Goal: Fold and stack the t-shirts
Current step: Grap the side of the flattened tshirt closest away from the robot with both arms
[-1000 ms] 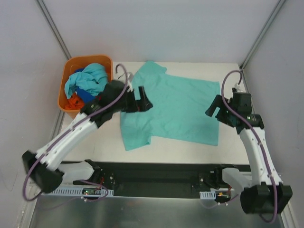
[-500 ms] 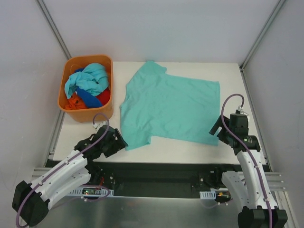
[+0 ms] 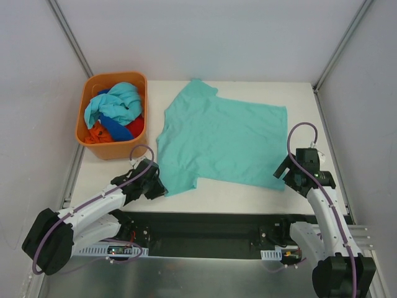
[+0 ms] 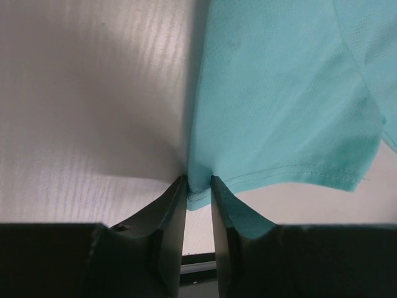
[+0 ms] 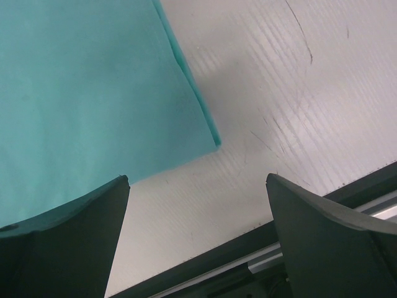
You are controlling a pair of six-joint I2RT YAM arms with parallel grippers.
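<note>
Teal t-shirt [image 3: 223, 139] lay spread flat across the middle of the white surface [image 3: 248, 194] in the overhead view. My left end effector [image 4: 198, 186] sat at the shirt's lower-left corner. Its fingers were pressed nearly together, with the hemmed corner pinched between them. In the left wrist view the cloth ran up and to the right from that pinch.

My right end effector [image 5: 195, 180] was spread wide at the shirt's lower-right corner. In its wrist view the finger [image 5: 68, 217] at the lower left of the frame overlapped the teal cloth, and the other finger sat over bare surface. The corner of the cloth lay in the gap between them, ungripped.

At the upper left of the overhead frame an orange basket [image 3: 115, 149] stood near the shirt's left edge. It held a tangle of a light aqua shirt [image 3: 118, 102], a blue shirt [image 3: 118, 128] and an orange-red shirt [image 3: 96, 133].
</note>
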